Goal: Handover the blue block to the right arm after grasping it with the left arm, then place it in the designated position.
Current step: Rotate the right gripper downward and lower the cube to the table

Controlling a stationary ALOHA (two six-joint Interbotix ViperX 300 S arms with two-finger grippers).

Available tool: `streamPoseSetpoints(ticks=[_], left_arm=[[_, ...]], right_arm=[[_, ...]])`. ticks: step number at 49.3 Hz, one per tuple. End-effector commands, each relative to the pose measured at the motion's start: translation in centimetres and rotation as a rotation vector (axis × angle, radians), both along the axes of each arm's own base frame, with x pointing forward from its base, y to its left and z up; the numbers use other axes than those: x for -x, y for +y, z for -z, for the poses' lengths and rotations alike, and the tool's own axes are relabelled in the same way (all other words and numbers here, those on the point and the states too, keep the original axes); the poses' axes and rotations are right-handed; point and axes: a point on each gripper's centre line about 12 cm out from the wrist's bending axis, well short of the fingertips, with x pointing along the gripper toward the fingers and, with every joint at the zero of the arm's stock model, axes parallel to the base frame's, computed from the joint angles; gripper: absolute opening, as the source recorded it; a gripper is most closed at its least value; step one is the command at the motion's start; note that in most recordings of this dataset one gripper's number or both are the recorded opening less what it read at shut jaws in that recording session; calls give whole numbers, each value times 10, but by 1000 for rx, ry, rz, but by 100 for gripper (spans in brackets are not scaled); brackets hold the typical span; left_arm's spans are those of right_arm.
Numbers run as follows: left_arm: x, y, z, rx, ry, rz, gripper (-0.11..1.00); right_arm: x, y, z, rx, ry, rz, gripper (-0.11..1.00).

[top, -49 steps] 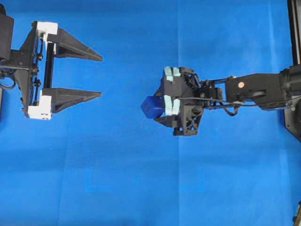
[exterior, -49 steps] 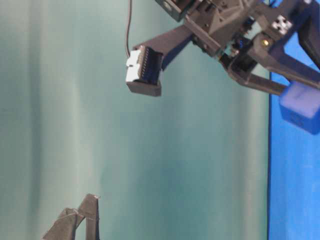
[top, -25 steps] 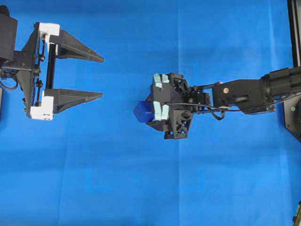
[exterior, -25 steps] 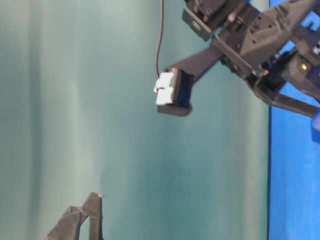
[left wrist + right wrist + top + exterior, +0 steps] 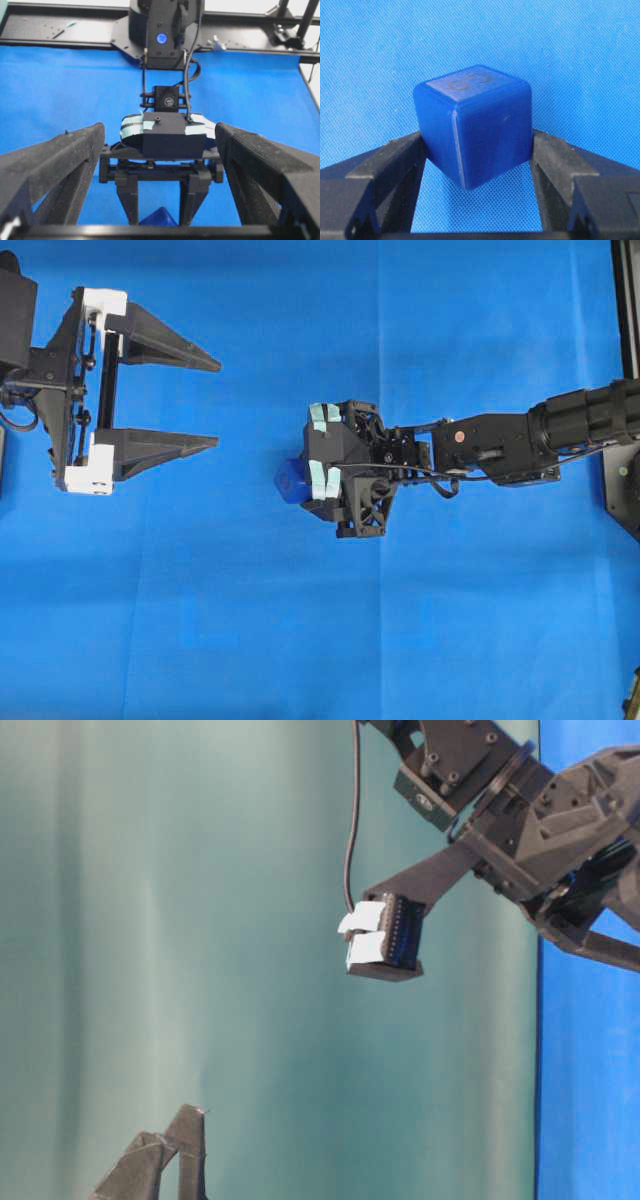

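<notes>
- Right gripper (image 5: 475, 165) — jaws clamped on the blue block (image 5: 472, 122), which sits between its fingertips above the blue cloth (image 5: 300, 640).
- Left gripper (image 5: 215, 402) — jaws spread wide, nothing held, well apart from the block.

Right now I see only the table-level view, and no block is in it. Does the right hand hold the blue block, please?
Observer: Yes. In the right wrist view the blue block sits clamped between the two black fingers of the right hand.
Operator: Thank you. Is the left hand near it?
Observer: No. From overhead the left hand stands open and apart from the block, with bare blue cloth between them.
Operator: Is the block touching the cloth?
Observer: I cannot tell. Overhead shows only that it sticks out of the right hand towards the left side.
</notes>
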Motion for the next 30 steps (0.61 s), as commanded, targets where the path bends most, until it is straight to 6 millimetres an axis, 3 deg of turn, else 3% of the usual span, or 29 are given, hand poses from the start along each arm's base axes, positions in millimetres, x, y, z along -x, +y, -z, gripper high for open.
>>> streamPoseSetpoints(ticks=[1,24,30], left_arm=[[-1,1,-11,0,-37,-3,93],[-1,1,-10,0,-35,-3,93],[-1,1,-11,0,-38,-3,93]], right_arm=[[-6,3,-12,-4,-37,-3,54],[-6,7,-12,-5,-40,-11,55],[-7,6,-12,-7,-41,-8,86]])
